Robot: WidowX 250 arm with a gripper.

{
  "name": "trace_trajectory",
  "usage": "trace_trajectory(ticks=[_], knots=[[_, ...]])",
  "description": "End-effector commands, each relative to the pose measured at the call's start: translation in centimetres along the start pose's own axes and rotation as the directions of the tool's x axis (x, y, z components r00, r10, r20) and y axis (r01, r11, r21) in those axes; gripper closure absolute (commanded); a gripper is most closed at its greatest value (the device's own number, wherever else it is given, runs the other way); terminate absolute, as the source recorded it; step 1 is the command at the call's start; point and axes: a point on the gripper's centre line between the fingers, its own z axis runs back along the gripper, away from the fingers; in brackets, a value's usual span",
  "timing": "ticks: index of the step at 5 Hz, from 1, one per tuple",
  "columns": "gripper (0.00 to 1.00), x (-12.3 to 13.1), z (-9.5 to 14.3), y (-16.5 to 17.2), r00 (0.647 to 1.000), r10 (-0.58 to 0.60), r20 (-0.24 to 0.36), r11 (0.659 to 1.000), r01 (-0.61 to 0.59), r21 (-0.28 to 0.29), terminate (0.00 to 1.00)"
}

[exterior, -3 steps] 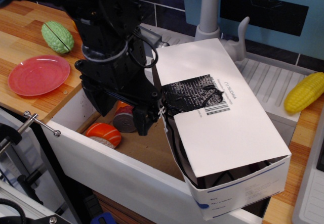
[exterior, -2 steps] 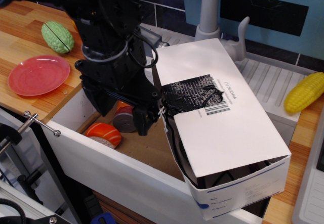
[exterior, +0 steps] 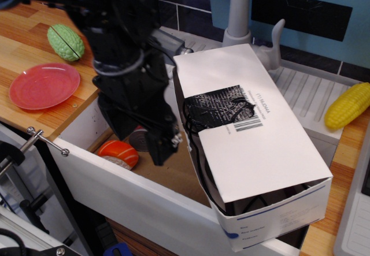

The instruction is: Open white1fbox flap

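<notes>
Since the earlier frames my hand (exterior: 163, 147) has slid left and down, off the flap's long edge; I cannot tell whether its fingers are parted or closed. Just right of it sits the white1fbox (exterior: 272, 210), propped on the bin's (exterior: 115, 181) front wall, its flap (exterior: 248, 123) lying closed on top. I judge the thin cardboard light, fairly stiff yet easy to crease, smooth and a little slippery. I would hook under the free edge nearest the hand, beside the crinkled black tape (exterior: 217, 110). Farther right lies a yellow corn (exterior: 347, 106).
</notes>
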Motion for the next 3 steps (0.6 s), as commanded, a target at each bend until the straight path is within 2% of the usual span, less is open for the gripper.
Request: trace_trajectory(ticks=[1,3], knots=[[0.0,2.2,-0.1,0.2,0.981,-0.173,0.085,0.984,0.175,-0.015,0.0],[0.0,3.3,0.1,-0.7,0.948,-0.226,0.226,0.974,0.227,0.02,0.0]])
